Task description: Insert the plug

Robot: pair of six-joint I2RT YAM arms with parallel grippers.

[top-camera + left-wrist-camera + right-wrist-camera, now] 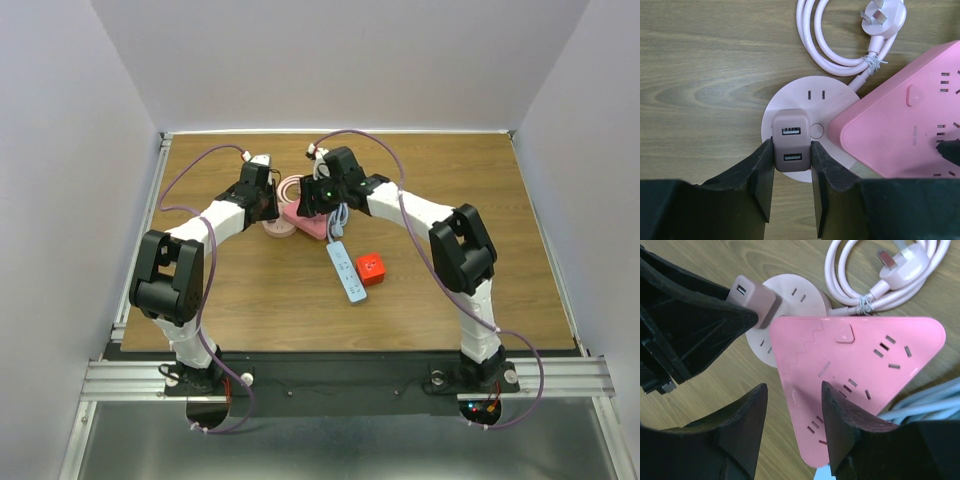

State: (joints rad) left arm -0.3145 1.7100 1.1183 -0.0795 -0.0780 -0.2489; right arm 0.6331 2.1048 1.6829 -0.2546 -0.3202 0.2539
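Note:
The red cube plug (371, 268) lies on the table right of the light blue power strip (345, 271), away from both grippers; no wrist view shows it. My left gripper (792, 150) is shut on a mauve two-port USB adapter (792, 137) that stands on a round pale pink socket (807, 95). My right gripper (793, 385) is open and empty, hovering over the near edge of a pink triangular power strip (860, 365). In the top view both grippers, left (268, 205) and right (318, 200), sit close together at the table's middle back.
A coiled pale pink cord with a three-pin plug (840, 50) lies beyond the round socket. The triangular strip (905, 130) overlaps the socket's right side. Light blue cable (925, 402) runs beside the triangular strip. Walls enclose the table on three sides.

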